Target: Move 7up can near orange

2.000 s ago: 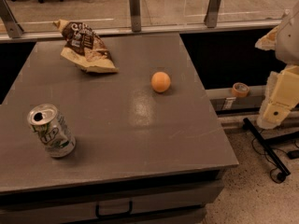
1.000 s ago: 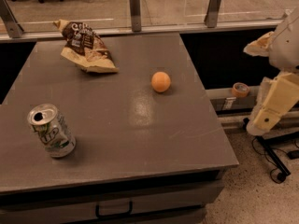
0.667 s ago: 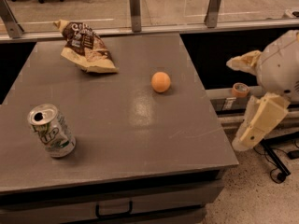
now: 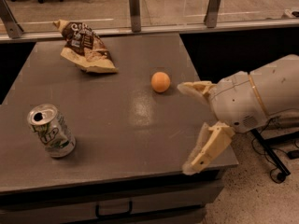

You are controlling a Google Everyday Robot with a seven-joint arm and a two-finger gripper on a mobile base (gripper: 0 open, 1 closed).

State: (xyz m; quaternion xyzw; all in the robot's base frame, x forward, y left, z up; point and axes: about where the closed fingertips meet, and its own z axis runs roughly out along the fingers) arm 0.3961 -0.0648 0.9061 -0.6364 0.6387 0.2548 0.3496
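The dented silver-white 7up can sits at 8 o'clock on the matte grey table, and the smooth round orange lies right of centre. The cream, blocky gripper has swung in over the 4 o'clock edge, fingers spread wide. The can lies well apart at its 9 o'clock.

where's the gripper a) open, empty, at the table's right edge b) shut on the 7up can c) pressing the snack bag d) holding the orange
a: the gripper is open and empty at the right edge of the table, clear of the 7up can at front left and the orange.
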